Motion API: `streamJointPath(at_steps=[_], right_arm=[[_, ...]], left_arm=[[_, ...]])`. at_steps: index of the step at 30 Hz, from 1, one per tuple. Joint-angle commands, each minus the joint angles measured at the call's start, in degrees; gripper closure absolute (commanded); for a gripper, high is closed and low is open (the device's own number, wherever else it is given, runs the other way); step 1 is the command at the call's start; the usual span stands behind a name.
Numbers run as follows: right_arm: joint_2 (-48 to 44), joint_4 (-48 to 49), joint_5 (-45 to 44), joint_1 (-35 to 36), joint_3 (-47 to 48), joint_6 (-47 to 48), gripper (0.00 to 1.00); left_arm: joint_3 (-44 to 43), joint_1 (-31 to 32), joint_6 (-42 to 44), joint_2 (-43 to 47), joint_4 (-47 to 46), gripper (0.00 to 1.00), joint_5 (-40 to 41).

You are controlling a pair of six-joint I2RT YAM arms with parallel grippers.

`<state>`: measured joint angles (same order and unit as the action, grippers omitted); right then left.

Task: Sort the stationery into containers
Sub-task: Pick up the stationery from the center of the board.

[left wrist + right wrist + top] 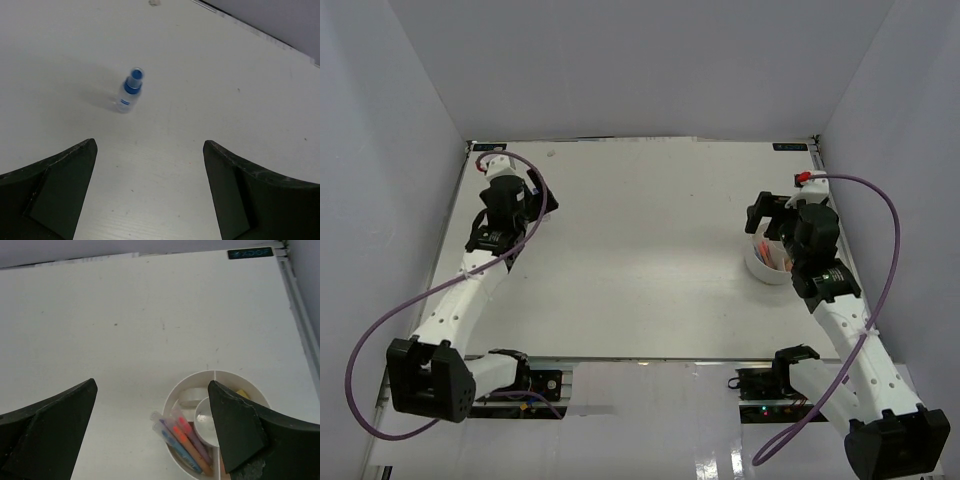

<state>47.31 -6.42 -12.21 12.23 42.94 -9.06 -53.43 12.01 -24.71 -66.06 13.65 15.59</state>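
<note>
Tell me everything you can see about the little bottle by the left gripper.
The small bottle looks like clear plastic, with a blue collar under a see-through cap and a thin blue mark on its body. It appears to stand upright on the white table, alone, beyond the open left gripper, which does not touch it.

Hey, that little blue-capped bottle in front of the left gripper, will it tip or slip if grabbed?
The bottle looks narrow and upright, so a nudge would probably tip it. Its round, clear body would likely roll and may be slick.
</note>
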Motion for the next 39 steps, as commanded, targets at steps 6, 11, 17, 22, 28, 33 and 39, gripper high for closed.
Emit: streamJointPath(at_steps=[6, 11, 17, 22, 28, 33, 39], right_arm=[[0.68, 2.28, 15.72, 0.43, -2.68, -3.33, 0.02], [0.24, 4.48, 18.00, 0.60, -4.26, -3.33, 0.03], [0.42, 5.71, 18.89, 1.48, -5.32, -2.90, 0.03], [0.50, 5.71, 18.97, 2.53, -5.67, -2.54, 0.03], [0.24, 5.71, 19.06, 3.33, -5.94, -1.84, 0.03], [0.59, 7.37, 19.41, 4.03, -5.85, -0.96, 0.03], [0.94, 7.29, 19.42, 4.29, -5.58, -0.61, 0.04]], left_arm=[[6.02, -6.82, 1.50, -6.10, -19.20, 0.02, -3.01], [17.64, -6.82, 8.44, -5.21, -37.44, 0.02, -4.17], [22.67, -6.82, 13.01, -9.87, -48.27, 0.05, -6.36], [21.53, -7.00, 13.72, -18.30, -53.46, 0.07, -8.91], [20.03, -7.26, 14.16, -25.33, -57.15, 0.09, -11.73], [18.45, -7.62, 15.04, -28.59, -59.35, 0.13, -10.94], [16.17, -8.06, 16.36, -33.25, -59.88, 0.18, -10.93]])
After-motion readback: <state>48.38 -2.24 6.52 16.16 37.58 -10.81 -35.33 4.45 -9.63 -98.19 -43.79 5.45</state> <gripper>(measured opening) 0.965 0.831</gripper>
